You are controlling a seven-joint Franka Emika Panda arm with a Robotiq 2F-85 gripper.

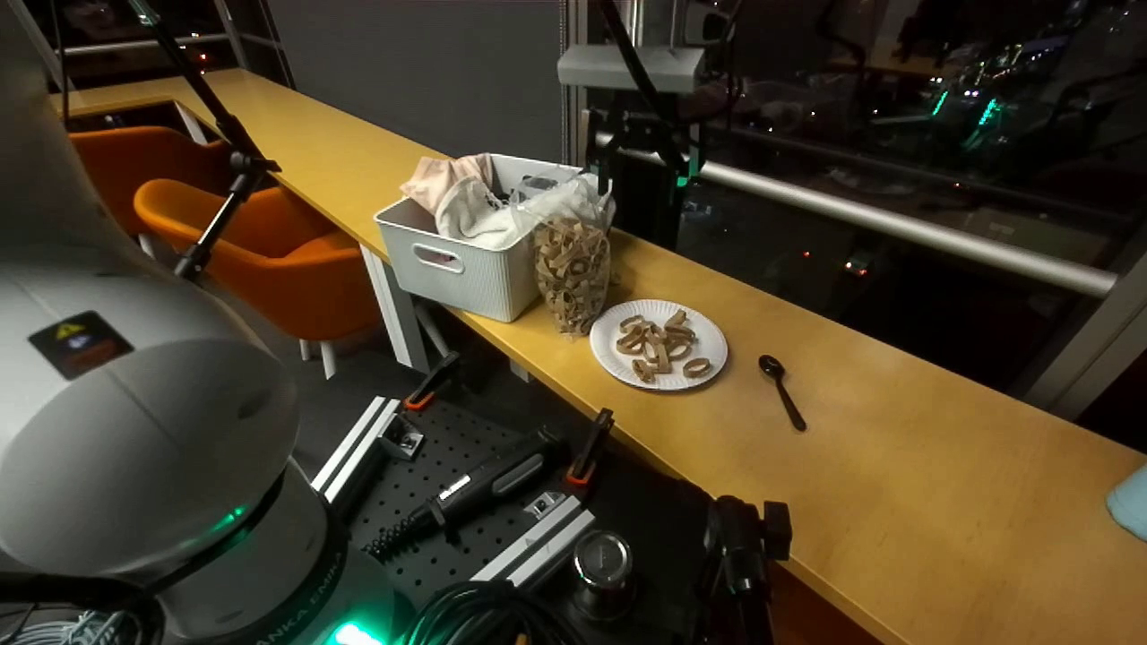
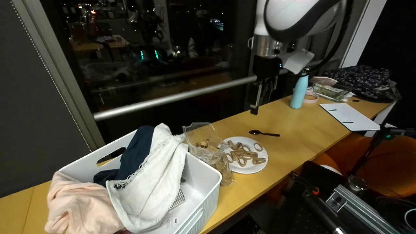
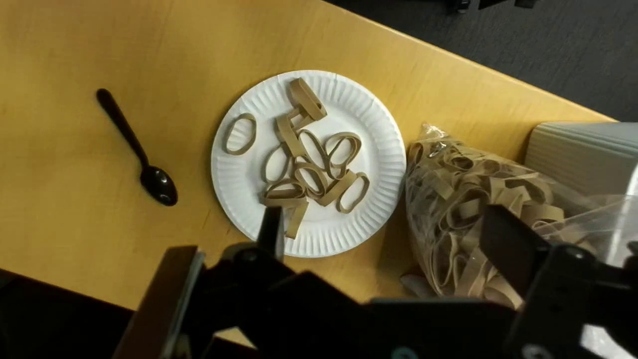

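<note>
Yellow wooden tabletop (image 3: pixel 65 209) under the empty, wide-spread gripper (image 3: pixel 386 232): one round white paper plate (image 3: pixel 381 154), one clear band-filled plastic bag (image 3: pixel 463 199).

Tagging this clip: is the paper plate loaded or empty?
Loaded: in the wrist view, tan bands lie on the white paper plate, most bunched together, one apart on the side toward the black spoon.

Arm (image 2: pixel 302 19) aloft, gripper (image 3: pixel 385 220) spread wide

From where I stand, the wrist (image 2: pixel 268 45) hangs upright and the black gripper points down, its fingers (image 3: pixel 270 229) well apart. A green light (image 1: pixel 355 632) glows at the pale arm's base (image 1: pixel 363 582).
</note>
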